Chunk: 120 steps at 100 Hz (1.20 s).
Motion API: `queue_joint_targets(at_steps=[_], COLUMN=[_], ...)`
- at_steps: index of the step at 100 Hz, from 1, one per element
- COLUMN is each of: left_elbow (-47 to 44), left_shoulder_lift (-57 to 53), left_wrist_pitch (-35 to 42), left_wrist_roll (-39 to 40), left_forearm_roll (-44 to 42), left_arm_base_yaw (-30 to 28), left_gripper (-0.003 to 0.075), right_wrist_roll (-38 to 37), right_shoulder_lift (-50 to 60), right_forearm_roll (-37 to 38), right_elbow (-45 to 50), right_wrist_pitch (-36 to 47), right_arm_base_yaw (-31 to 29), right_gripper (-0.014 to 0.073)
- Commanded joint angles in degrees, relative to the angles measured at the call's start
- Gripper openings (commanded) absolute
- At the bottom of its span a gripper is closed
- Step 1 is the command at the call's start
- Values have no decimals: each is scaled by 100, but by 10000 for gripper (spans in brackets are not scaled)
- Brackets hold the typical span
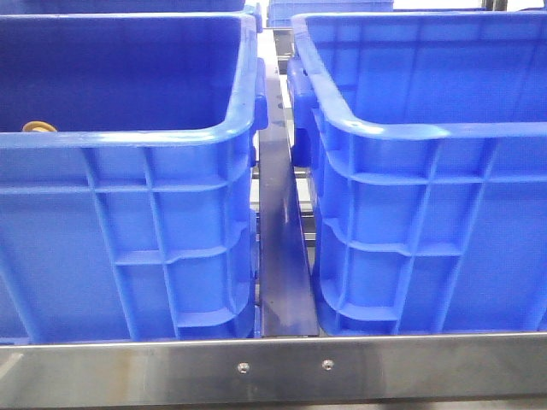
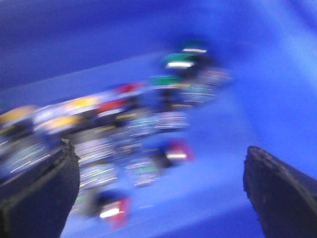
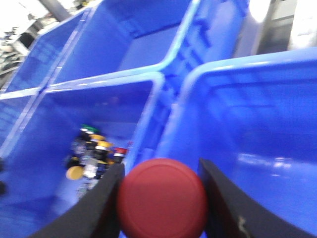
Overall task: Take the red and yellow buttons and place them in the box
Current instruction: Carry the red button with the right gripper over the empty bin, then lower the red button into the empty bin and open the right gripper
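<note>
The two big deep blue plastic crates are sitting side by side on the metal frame. The right-hand blue crate point(image 1: 427, 196) is the landmark here, and its rim point(image 3: 247, 67) is showing in the right wrist view too. As far as that view shows, the inside of this crate is looking bare. It seems to be the box the buttons are going into, but that is a guess.

The left-hand blue crate point(image 1: 128, 196) is standing just beside the landmark crate, with a thin gap between them. A pile of small mixed-colour button parts point(image 3: 94, 151) is lying on its floor.

The right gripper point(image 3: 161, 198) is squeezing the round dark red button cap point(image 3: 162, 198) between its two black fingers point(image 3: 101, 203). It is hanging above the spot where the landmark crate and the left-hand crate meet. So the red button is picked up but not dropped in yet.

The left gripper point(image 2: 161, 191) is down inside the left-hand crate, with its fingers spread wide and nothing between them. It is hovering over the pile point(image 2: 124, 124). The yellow button is not picked up yet.

The left wrist view is very blurry, so I cannot pick out the one yellow button cap there. Yellow bits are showing in the pile, and a small yellow-orange round thing point(image 1: 38, 127) is peeking over the left-hand crate's rim in the front view. The front view is showing no arms at all, and the crate floors are hidden there.
</note>
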<state>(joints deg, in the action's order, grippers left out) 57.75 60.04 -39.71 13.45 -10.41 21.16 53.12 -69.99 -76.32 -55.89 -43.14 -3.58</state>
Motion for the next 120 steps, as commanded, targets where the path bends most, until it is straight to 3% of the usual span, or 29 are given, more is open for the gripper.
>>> queue_joint_targets(at_steps=[1,16,27,34,44,60,96,120], left_elbow=[-153,-647,-951,-1138,-1372,-1510,-1509,-1509], left_shoulder_lift=[-476,-1221,-1812,-2157,-2535,-2726,-2726,-2726], left_wrist_pitch=[481,560,669,804,957,1008,1191,1191], left_wrist_roll=[184,184,121,121,121,-26,-25,-25], left_forearm_roll=[-17,52,52,-32,-68,-101,-110,-110], left_arm_base_yaw=[-651,-1458,-1573,-1573,-1573,-1573,-1573,-1573], left_gripper=[620,620,613,562,393,-22,-19,-19], right_wrist_roll=[62,107,343,625,914,1279,2816,2983], right_shoulder_lift=[175,175,169,138,5,-411,-1761,-2505], right_forearm_roll=[-85,250,368,382,382,375,-259,-436], right_elbow=[-214,-214,-214,-214,-214,-214,-284,-835], right_wrist_pitch=[85,587,930,1062,1295,1794,3180,3253], right_arm_base_yaw=[-118,-124,-124,-124,-118,-118,536,693], right_gripper=[167,167,167,167,167,167,167,167])
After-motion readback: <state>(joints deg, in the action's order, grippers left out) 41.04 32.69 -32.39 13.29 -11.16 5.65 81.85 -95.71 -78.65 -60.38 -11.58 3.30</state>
